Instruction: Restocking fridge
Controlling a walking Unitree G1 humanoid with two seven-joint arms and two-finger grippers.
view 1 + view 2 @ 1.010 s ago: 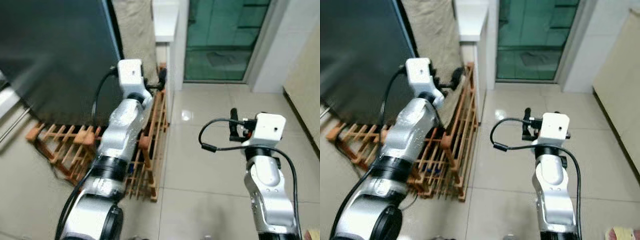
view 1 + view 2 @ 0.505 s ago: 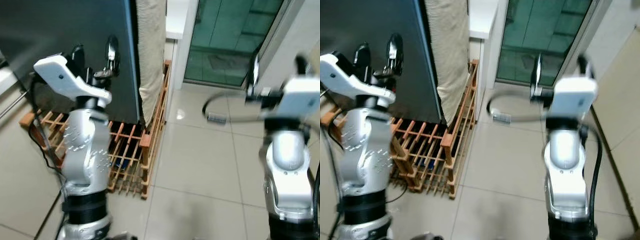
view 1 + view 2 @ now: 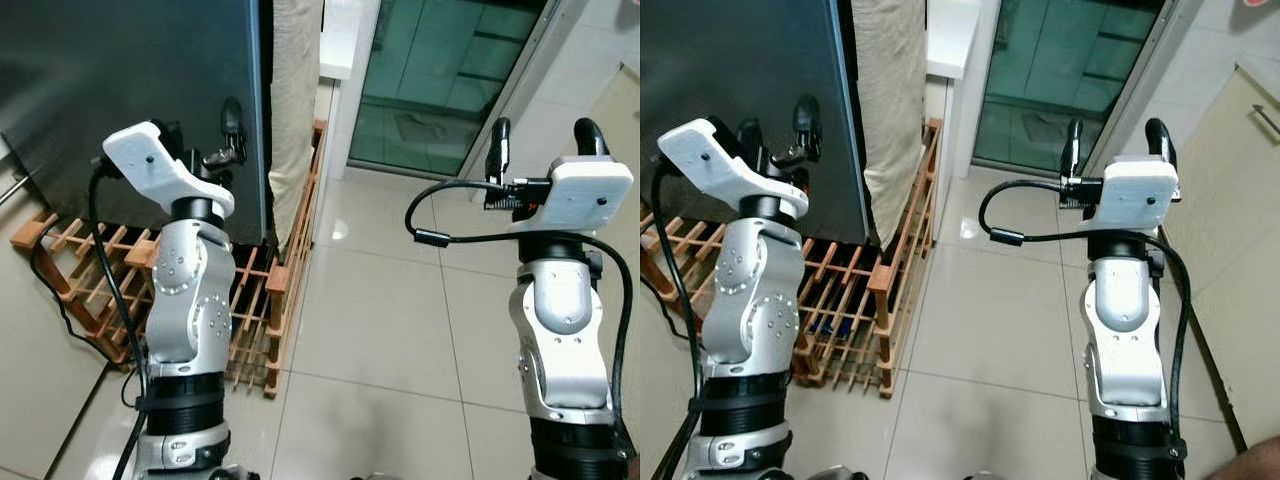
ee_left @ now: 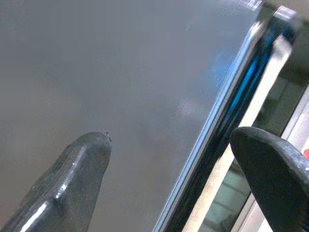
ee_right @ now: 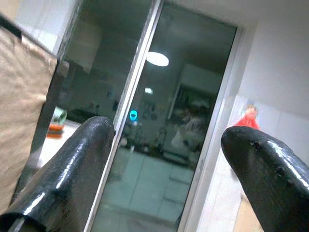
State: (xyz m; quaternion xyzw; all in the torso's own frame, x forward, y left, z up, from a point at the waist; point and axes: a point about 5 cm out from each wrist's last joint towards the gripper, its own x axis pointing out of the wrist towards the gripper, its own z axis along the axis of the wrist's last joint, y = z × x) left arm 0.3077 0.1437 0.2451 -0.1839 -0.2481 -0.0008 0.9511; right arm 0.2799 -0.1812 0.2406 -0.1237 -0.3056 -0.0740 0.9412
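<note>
Left eye view: the dark fridge [image 3: 120, 90] fills the upper left, its door edge just beside the left claw [image 3: 205, 135], fingers spread, holding nothing. A wooden rack [image 3: 250, 300] sits below the fridge. The right claw [image 3: 540, 150], fingers apart and empty, is raised over open tiled floor [image 3: 380, 330] before a glass door [image 3: 440, 80]. The fridge's top is cut off.

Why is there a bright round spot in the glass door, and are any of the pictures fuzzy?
Right wrist view: the bright spot is a ceiling lamp seen in the dark glass door; the fingers look sharp, the background softer. Left wrist view: the fridge door looks smooth and blurry. Both eye views are sharp, with glare on the floor tiles.
</note>
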